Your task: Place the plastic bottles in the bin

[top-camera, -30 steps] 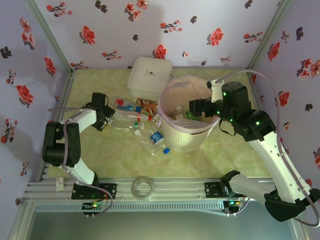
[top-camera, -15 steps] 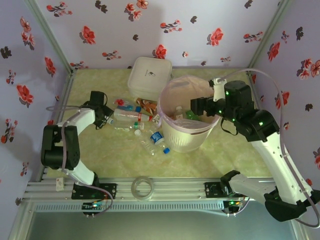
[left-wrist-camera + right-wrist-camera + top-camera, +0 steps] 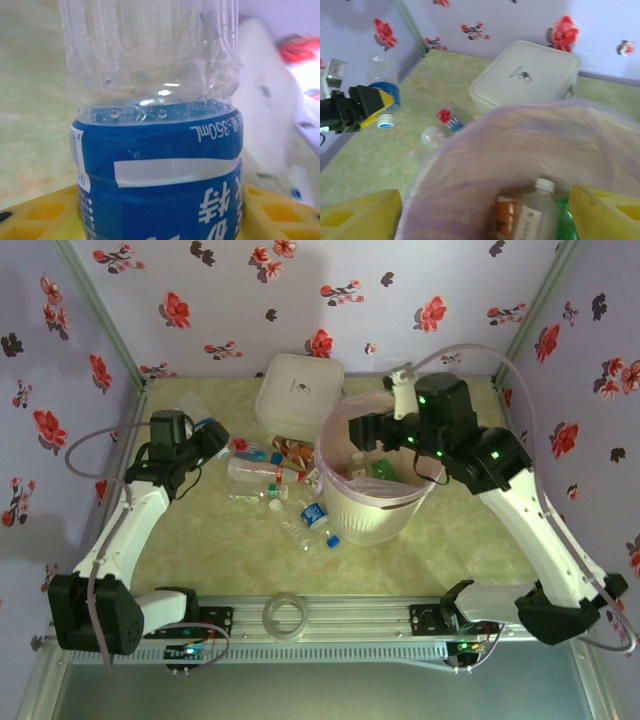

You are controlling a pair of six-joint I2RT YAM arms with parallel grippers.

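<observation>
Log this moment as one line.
left gripper: shut on blue-label bottle, off table | right gripper: open above bin | loose bottles beside bin

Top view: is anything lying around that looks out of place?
Yes. Several plastic bottles lie tipped on their sides, scattered on the table left of the bin. A clear tape ring sits on the metal rail at the near edge, away from everything else.
</observation>
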